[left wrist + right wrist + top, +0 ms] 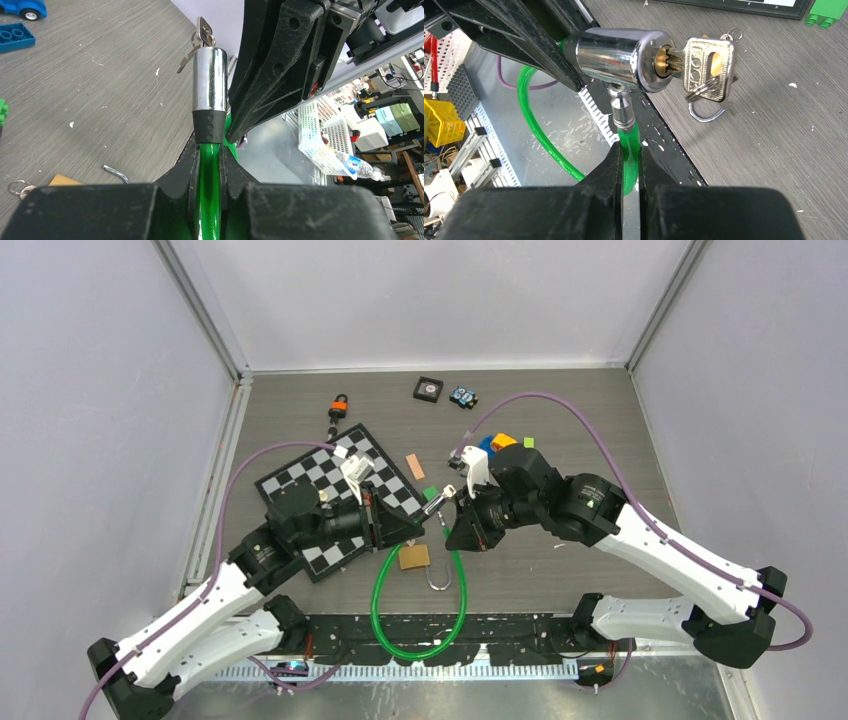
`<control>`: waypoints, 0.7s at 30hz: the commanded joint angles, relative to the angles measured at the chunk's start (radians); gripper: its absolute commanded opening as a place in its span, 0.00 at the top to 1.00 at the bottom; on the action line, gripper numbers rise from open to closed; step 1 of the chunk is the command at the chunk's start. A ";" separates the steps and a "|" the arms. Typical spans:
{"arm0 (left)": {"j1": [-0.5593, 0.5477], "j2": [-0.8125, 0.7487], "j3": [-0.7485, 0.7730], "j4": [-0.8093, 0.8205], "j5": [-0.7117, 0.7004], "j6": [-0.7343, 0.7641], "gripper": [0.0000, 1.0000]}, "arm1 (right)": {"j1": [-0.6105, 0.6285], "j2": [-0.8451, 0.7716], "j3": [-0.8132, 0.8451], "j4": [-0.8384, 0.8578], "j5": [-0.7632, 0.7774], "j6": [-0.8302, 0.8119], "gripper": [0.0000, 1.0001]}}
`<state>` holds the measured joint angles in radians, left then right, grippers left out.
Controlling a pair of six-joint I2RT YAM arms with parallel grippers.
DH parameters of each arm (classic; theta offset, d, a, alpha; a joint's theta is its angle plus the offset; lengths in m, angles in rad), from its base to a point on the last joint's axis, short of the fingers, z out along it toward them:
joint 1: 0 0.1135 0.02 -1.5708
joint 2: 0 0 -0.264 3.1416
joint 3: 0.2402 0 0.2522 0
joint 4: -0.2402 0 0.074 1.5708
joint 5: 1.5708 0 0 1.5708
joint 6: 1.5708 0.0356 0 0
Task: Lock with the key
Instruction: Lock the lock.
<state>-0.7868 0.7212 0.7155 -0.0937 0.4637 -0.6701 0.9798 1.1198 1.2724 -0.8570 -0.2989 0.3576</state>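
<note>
A green cable lock (378,605) hangs in a loop between both arms. My left gripper (210,150) is shut on the green cable just below the chrome lock cylinder (210,75), which points upward. A silver key (706,70) sits in the cylinder's keyhole (669,61), with a key ring hanging from it. My right gripper (628,150) is shut on the other green cable end just below its metal pin (622,112), which stands against the cylinder's side (616,52). In the top view the two grippers meet at the cylinder (438,500).
A checkerboard (330,480) lies under the left arm. A brass padlock (414,557) with an open shackle (436,578) lies below the grippers. An orange padlock (340,403), a black box (428,389), toy cars (462,396) and coloured blocks (495,443) lie farther back.
</note>
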 commanded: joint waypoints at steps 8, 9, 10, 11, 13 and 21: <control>0.008 0.011 0.058 0.022 -0.006 0.053 1.00 | 0.014 0.009 0.046 0.085 -0.060 0.040 0.99; 0.008 0.011 0.057 0.023 -0.006 0.053 1.00 | 0.014 0.012 0.045 0.085 -0.060 0.038 0.99; 0.008 0.011 0.058 0.023 -0.007 0.053 1.00 | 0.014 0.016 0.043 0.086 -0.061 0.037 0.99; 0.008 0.011 0.056 0.024 -0.006 0.052 1.00 | 0.014 0.018 0.041 0.086 -0.062 0.037 0.99; 0.009 0.010 0.055 0.032 -0.005 0.046 1.00 | 0.014 0.026 0.035 0.087 -0.063 0.035 0.99; 0.008 0.012 0.058 0.022 0.007 0.058 1.00 | 0.014 0.030 0.025 0.092 -0.055 0.032 0.99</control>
<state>-0.7834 0.7311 0.7238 -0.1268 0.4648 -0.6453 0.9802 1.1576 1.2720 -0.8574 -0.2974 0.3565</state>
